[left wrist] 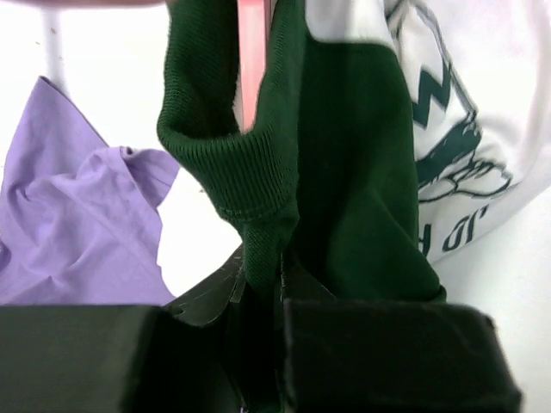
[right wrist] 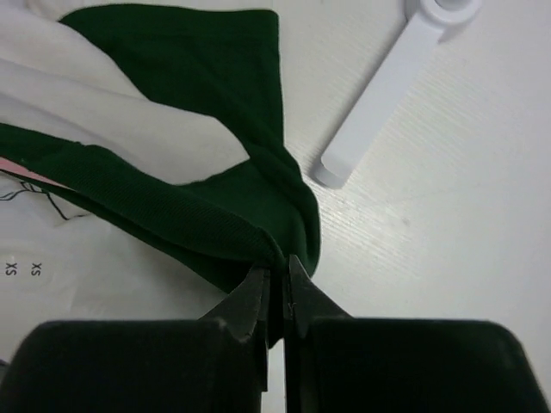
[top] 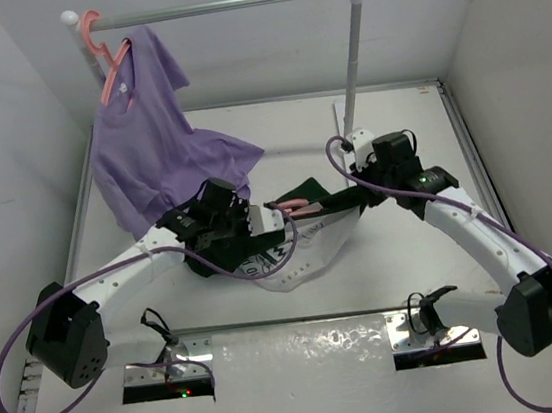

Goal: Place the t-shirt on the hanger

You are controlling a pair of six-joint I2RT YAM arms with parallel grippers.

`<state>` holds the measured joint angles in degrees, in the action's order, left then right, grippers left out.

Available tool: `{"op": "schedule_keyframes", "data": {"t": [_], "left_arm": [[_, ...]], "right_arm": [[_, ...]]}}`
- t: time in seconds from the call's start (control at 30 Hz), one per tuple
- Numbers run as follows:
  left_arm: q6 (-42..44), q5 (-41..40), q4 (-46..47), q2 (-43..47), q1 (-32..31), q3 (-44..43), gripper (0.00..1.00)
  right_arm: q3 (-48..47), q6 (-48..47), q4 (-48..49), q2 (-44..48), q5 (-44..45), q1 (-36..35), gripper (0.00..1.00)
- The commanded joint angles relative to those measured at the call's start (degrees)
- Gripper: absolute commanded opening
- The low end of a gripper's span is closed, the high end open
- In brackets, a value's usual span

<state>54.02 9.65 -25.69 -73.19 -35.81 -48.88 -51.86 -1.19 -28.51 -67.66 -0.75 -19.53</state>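
Green collar rib of t-shirt [top: 306,248] pinched by left fingers [left wrist: 211,297]; right fingers [right wrist: 245,303] clamp opposite green edge. Shirt lies on bench [top: 397,121] between arms. Pink hanger [top: 296,205] pokes into neck opening; judged part-threaded, shoulders not yet seated, this shirt not yet hung.

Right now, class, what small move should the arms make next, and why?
Probably draw the green collar of the raglan t-shirt a little further over the pink hanger. The left end effector and right end effector each pinch that collar, and the hanger shows only partly inside the neck opening.
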Motion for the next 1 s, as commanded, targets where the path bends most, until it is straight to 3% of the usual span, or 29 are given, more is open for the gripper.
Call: {"op": "schedule_keyframes", "data": {"t": [0.0,0.03,0.07,0.1,0.2,0.3,0.33,0.37,0.53,0.63,0.83,0.97], "left_arm": [[-5.0,2.9,-3.8,0.7,-0.2,-5.4,0.00],[-5.6,7.4,-3.9,0.9,-0.1,-6.2,0.00],[-5.9,9.3,-4.6,1.6,-0.2,-6.4,0.00],[-5.9,12.6,-5.0,1.9,-0.2,-6.4,0.00],[-5.2,16.4,-6.6,2.6,-0.1,-5.9,0.00],[-4.5,19.1,-7.4,2.5,0.0,-4.9,0.00],[-4.8,19.6,-7.4,2.4,0.0,-4.8,0.00],[-5.8,20.0,-6.6,2.2,0.0,-4.8,0.00],[-7.9,24.6,-5.2,1.3,2.6,-5.4,0.00],[-6.8,26.4,-6.3,1.5,3.4,-6.0,0.00],[-6.5,28.2,-5.9,1.0,3.5,-6.5,0.00],[-6.7,28.4,-6.0,0.7,3.5,-7.0,0.00]], "right_arm": [[1.0,-3.3,6.3,2.3,-5.7,0.4,0.02],[2.3,-3.6,7.0,2.9,-7.5,0.4,0.12],[2.5,-4.2,7.2,3.0,-8.6,0.5,0.31],[2.3,-4.7,6.6,3.0,-9.0,0.5,0.57],[-1.0,-7.2,4.6,4.3,-13.8,0.7,0.75],[-4.0,-10.9,5.5,7.2,-24.7,0.5,0.74],[-4.9,-11.1,5.7,7.7,-27.6,0.5,0.58],[-5.0,-10.9,5.8,8.1,-30.1,0.2,0.50],[-3.4,-14.9,-1.1,6.1,-42.3,-0.2,0.37],[-1.9,-15.8,-2.7,4.1,-45.4,-0.4,0.39],[3.5,-13.3,9.5,2.5,-44.4,-1.0,0.61],[3.0,-11.9,12.4,-1.2,-44.3,-2.3,0.64]]}}
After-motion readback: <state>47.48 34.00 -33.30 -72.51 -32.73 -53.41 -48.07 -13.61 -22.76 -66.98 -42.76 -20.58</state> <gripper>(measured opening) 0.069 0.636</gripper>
